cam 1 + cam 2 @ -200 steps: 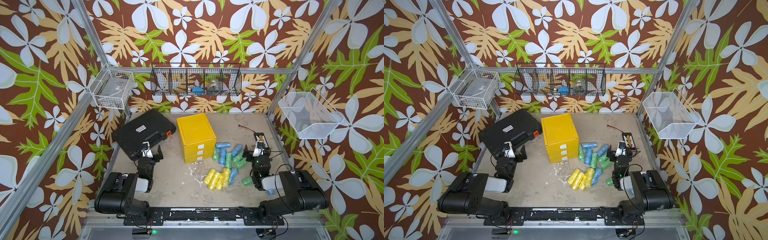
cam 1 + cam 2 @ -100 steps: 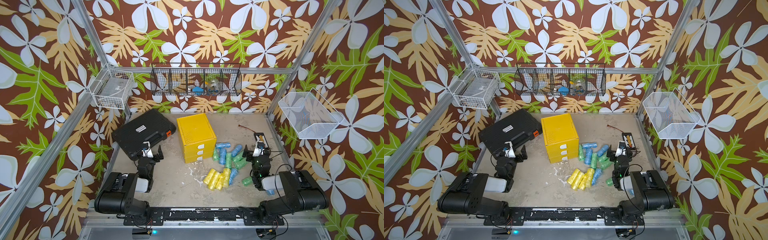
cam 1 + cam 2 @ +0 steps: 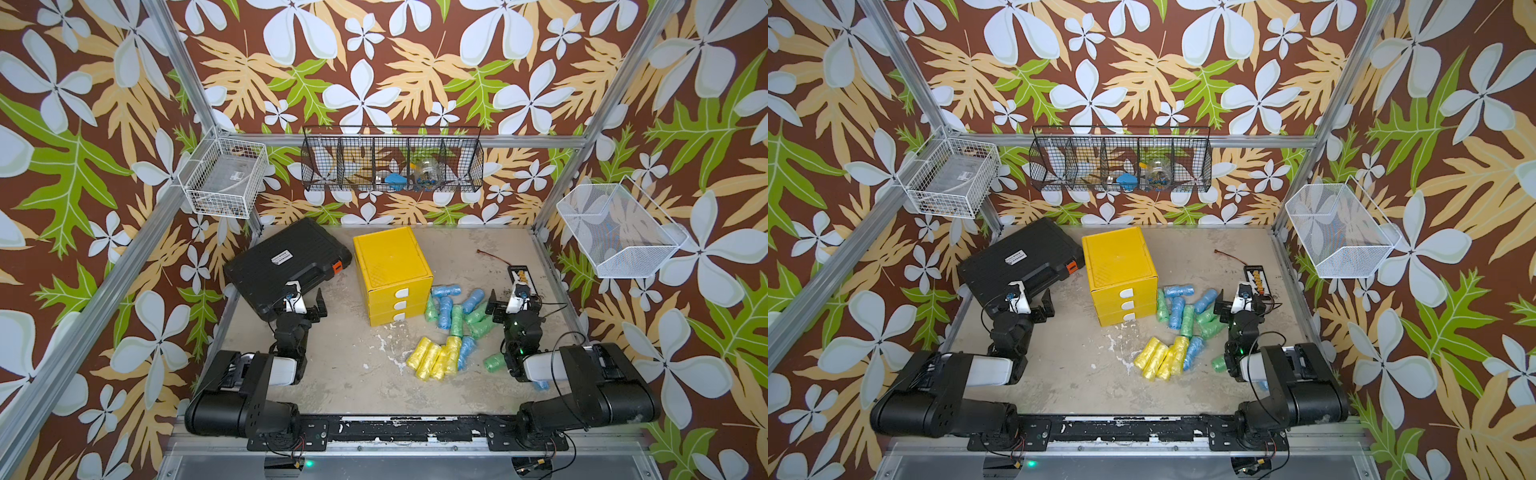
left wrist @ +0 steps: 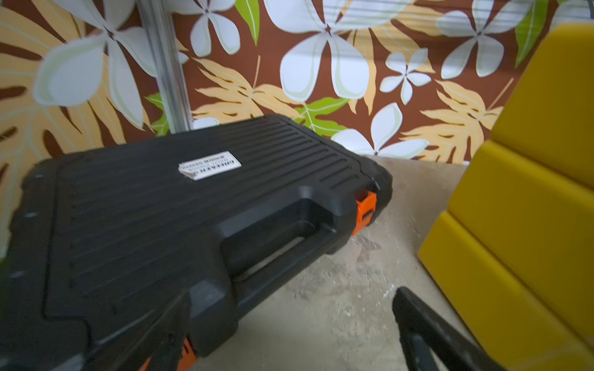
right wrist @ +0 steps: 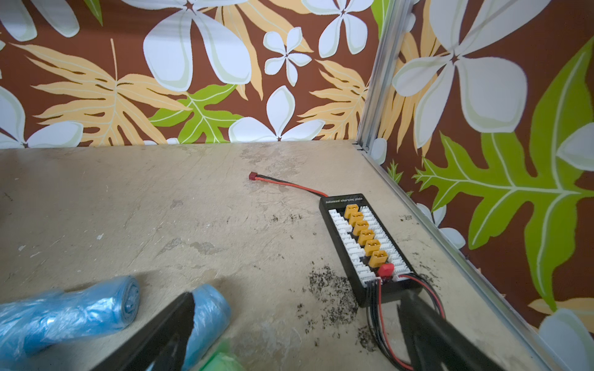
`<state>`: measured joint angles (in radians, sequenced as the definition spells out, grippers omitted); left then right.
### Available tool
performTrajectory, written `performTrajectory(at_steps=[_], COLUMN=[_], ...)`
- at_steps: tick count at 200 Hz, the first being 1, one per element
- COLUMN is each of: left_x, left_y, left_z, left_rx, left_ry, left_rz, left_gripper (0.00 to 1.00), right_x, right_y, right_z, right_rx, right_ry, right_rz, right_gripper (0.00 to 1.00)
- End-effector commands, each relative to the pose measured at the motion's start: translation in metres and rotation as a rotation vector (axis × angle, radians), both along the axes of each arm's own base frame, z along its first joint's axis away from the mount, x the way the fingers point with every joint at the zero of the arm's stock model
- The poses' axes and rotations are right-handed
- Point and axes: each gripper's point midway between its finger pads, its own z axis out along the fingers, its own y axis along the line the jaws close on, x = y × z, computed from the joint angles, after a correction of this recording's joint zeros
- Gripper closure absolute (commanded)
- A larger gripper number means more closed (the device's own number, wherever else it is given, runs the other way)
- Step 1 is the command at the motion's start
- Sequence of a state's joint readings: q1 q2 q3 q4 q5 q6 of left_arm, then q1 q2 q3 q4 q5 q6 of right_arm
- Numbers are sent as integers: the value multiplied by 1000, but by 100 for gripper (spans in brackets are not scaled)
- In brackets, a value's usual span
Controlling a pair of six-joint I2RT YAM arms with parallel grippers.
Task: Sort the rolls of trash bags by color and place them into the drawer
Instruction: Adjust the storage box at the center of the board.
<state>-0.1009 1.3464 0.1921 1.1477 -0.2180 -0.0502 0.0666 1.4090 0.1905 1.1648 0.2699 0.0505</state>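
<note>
Yellow rolls (image 3: 432, 359): lying bunched side by side, nearest the arm bases, apart from the chest.
Green stray (image 3: 493, 362): lying alone just beside the right arm; a careless swing is risking knocking it away.
Right gripper (image 3: 514, 300): jaws standing wide, carrying nothing, hovering at the mixed pile's rim.
Left gripper (image 3: 303, 302): jaws likewise spread wide and empty, hovering by the black case (image 3: 286, 264).
Blue and green rolls (image 3: 455, 309): lying mingled and touching, just right of the chest; wide jaws are risking pinching two colours together, and the crinkly film is probably prone to slipping.
Drawer (image 3: 390, 266): yellow chest sitting mid-table, all three drawers appearing shut; tugging a small white tab (image 3: 400, 305) unbraced is risking dragging the whole chest.
Charging board (image 3: 521, 276): lying beyond the right gripper, wires trailing; a reach there is risking a snag.
</note>
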Motion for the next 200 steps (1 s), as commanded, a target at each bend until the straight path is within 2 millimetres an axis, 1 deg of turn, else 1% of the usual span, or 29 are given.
performTrajectory(at_steps=[1, 14, 20, 24, 29, 35, 39, 44, 51, 57, 65, 77, 89, 99, 109, 122, 137, 148, 161, 179, 200], left_x=[-4, -6, -7, -8, -8, -8, -7, -7, -7, -9, -12, -17, -24, -29, -34, -40, -44, -46, -49, -53, -56], left_y=[22, 35, 36, 37, 35, 28, 19, 4, -21, -43, -64, -87, -112, -124, -130, -137, -142, -145, -149, -158, -167], left_z=[23, 41, 49, 54, 60, 66, 69, 74, 79, 80, 74, 54, 37, 23, 13, 8, 5, 4, 3, 2, 0], left_rx=[-19, -132, -184, -226, -285, -348, -385, -433, -487, -543, -616, -690, -719, -711, -702, -710, -718, -727, -737, -736, -726], left_ry=[7, 0, -7, -17, -21, -17, -10, -7, 8, 24, 71, 177, 270, 337, 373, 385, 394, 407, 416, 424, 432], left_rz=[171, 261, 278, 283, 276, 239, 187, 105, -40, -161, -270, -355, -462, -498, -507, -529, -550, -562, -578, -604, -630], left_gripper=[0, 0, 0, 0, 0, 1, 4, 12, 25, 35, 41, 50, 60, 65, 66, 68, 70, 71, 73, 73, 73], right_x=[4, 3, 1, -1, -1, 4, 8, 13, 19, 23, 29, 40, 52, 62, 72, 84, 101, 112, 125, 139, 149], right_y=[-11, -19, -22, -23, -19, -5, 8, 26, 51, 68, 90, 118, 147, 165, 177, 193, 210, 224, 242, 265, 293], right_z=[25, 43, 49, 50, 52, 56, 59, 64, 70, 71, 69, 62, 56, 51, 46, 42, 33, 24, 18, 12, 5], right_rx=[69, 220, 314, 378, 443, 493, 522, 543, 581, 615, 640, 672, 690, 688, 689, 715, 746, 749, 740, 730, 721], right_ry=[24, 19, 8, 13, 18, 36, 47, 60, 92, 125, 170, 255, 325, 374, 402, 422, 462, 503, 532, 561, 590], right_rz=[-89, -169, -212, -235, -221, -126, -46, 60, 192, 269, 345, 431, 523, 555, 574, 611, 661, 691, 731, 784, 844], right_gripper=[0, 0, 0, 0, 0, 0, 4, 12, 24, 29, 31, 33, 36, 37, 37, 37, 38, 38, 39, 39, 39])
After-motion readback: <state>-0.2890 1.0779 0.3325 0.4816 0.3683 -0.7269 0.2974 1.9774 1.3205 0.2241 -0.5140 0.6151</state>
